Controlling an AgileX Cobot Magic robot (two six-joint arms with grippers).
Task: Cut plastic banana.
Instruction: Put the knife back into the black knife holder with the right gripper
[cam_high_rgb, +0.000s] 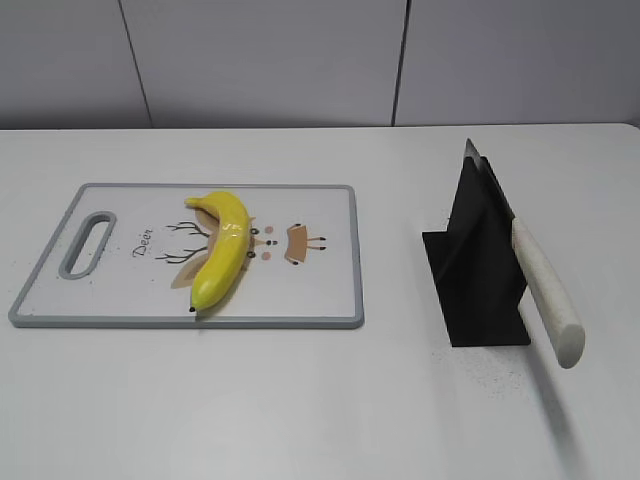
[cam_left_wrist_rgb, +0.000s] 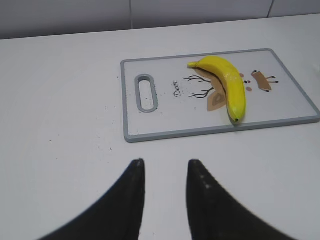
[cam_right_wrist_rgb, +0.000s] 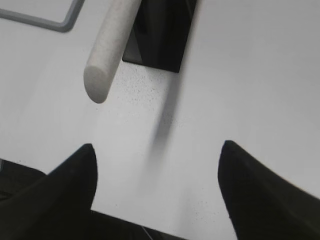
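Observation:
The plastic banana is glossy yellow with dark tips and lies whole on the white cutting board. It also shows in the left wrist view, on the board. A knife with a white speckled handle stands in a black holder at the right; the handle and holder show in the right wrist view. My left gripper is open and empty over bare table, short of the board. My right gripper is open and empty, short of the knife handle. Neither gripper shows in the exterior view.
The white table carries the board at the left and the knife holder at the right, with a gap between them. A grey wall runs behind. The board has a handle slot at its left end.

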